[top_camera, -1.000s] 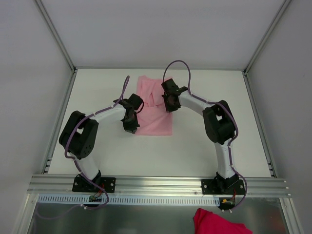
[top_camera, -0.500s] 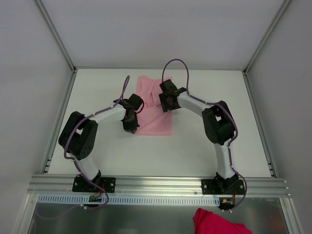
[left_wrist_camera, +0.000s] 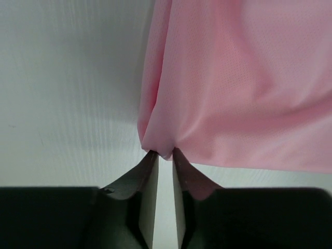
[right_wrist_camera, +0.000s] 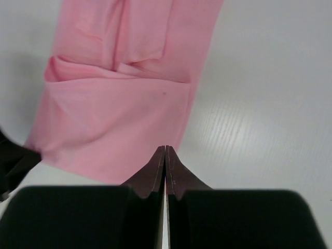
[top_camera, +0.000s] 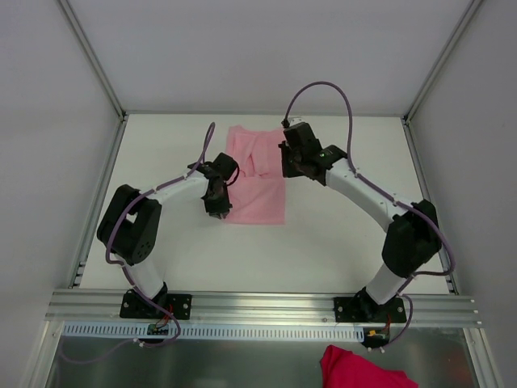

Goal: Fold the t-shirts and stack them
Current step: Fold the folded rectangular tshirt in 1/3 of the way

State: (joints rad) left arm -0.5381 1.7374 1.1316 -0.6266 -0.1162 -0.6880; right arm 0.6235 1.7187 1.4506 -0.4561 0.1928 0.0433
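1. since a second ago the right arm has stretched out, and its right hand (top_camera: 291, 166) has risen above the right edge of the t-shirt (top_camera: 257, 190); the left hand (top_camera: 215, 204) has stayed put.
2. only the left wrist view shows that hand nearly closed, letting go of the t-shirt's near-left corner.
3. the right wrist view shows fingers pressed together, holding nothing.
4. the t-shirt lies partly folded mid-table (top_camera: 339, 234); a red cloth (top_camera: 359, 370) lies beyond the near rail (top_camera: 258, 303).

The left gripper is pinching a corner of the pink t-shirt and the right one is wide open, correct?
Not quite. The left gripper is letting go of a corner of the pink t-shirt, and the right gripper is shut, not open: the right wrist view shows its fingers pressed together, holding nothing.
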